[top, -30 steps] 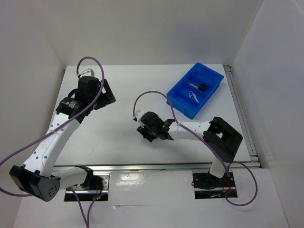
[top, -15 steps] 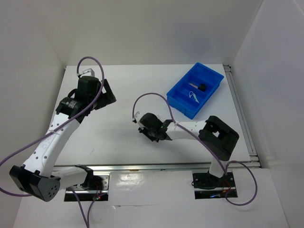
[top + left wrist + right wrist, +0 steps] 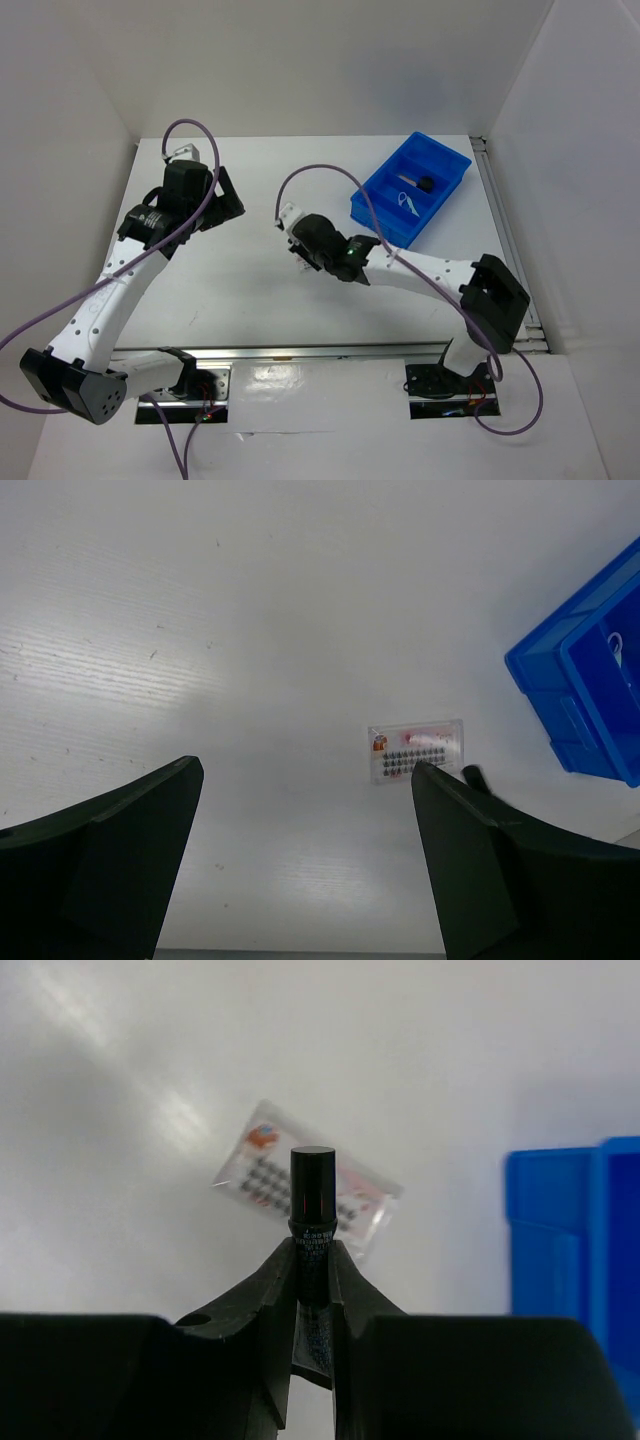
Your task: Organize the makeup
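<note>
Two arms work over a white table (image 3: pixel 250 290). At far left, the left gripper (image 3: pixel 226 206) hangs above the table's rear left part with its jaws spread wide and nothing between them; in its wrist view the left gripper (image 3: pixel 305 770) frames the table and the sachet, with its dark fingers (image 3: pixel 110 850) low in the picture. Near the table's middle, the right gripper (image 3: pixel 297 243) is clenched on the tube (image 3: pixel 312 1195). In the right wrist view the right gripper (image 3: pixel 312 1252) pinches the tube's lower part, and the flat black end sticks out past the fingertips. Behind the tube lies the sachet (image 3: pixel 255 1165), flat on the table, clear with red print and rows of dark dots; whether the tube touches it cannot be told. The left wrist view shows the sachet (image 3: pixel 415 750) well apart from the bin (image 3: pixel 575 680). At right rear stands the bin (image 3: pixel 375 213), blue and divided, set askew. It holds a pale loop (image 3: pixel 405 203) and a small black item (image 3: pixel 427 183).
</note>
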Controlling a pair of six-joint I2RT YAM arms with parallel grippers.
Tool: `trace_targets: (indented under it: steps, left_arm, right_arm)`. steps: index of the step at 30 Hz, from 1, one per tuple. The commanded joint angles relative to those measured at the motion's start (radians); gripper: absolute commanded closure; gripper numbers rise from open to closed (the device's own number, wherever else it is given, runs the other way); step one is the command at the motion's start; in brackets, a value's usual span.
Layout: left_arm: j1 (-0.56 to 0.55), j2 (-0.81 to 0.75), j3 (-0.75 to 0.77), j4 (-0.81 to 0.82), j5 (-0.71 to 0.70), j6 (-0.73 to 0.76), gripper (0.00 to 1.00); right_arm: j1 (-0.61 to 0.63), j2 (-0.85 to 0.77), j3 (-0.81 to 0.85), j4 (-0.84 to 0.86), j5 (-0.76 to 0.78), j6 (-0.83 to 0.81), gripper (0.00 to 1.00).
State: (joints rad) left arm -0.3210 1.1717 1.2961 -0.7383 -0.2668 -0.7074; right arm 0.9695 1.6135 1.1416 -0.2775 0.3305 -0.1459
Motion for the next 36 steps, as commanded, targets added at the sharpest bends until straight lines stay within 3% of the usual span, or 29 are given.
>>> trace_targets:
  steps: [1, 7, 13, 23, 32, 36]
  left_arm:
    - [0.005, -0.024, 0.029, 0.031, -0.003, 0.003, 0.00]
    - [0.005, -0.024, 0.029, 0.031, -0.012, 0.003, 0.00]
    - [0.005, -0.024, 0.038, 0.022, -0.032, 0.013, 0.00]
    - [0.005, 0.006, 0.039, 0.022, -0.041, 0.013, 0.00]
    - [0.005, 0.016, 0.029, 0.031, -0.032, 0.013, 0.00]
    - [0.005, 0.016, 0.029, 0.031, -0.032, 0.013, 0.00]
  right_arm:
    - [-0.098, -0.032, 0.061, -0.022, 0.159, -0.017, 0.88]
    - [-0.305, 0.081, 0.185, -0.040, 0.251, 0.034, 0.89]
    - [-0.452, 0.195, 0.257, 0.003, 0.214, 0.034, 0.89]
    - [-0.538, 0.256, 0.264, 0.069, 0.202, -0.020, 0.89]
    - [-0.538, 0.256, 0.273, 0.057, 0.170, -0.011, 0.59]
    - [-0.538, 0.246, 0.293, 0.037, 0.160, -0.001, 0.58]
